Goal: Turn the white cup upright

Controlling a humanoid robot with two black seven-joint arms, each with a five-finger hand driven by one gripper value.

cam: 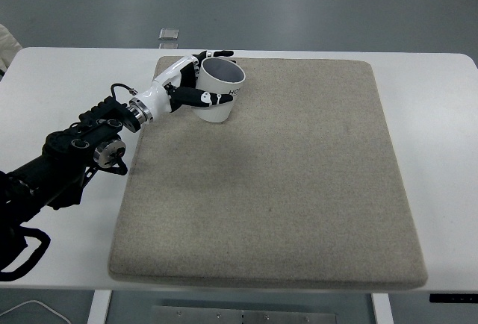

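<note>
Cup almost upright, held at the far left corner of the mat.
Left hand has its fingers wrapped round the cup's side, mouth up but tilted. Looks like the base is barely on the mat. If the hand lets go before it sits flat, it'll probably tip right back over, or roll off onto the table.

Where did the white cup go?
In the top view, the round white cup sits at the far left corner of the beige fabric mat, opening up, gripped by the robot's left hand.
</note>
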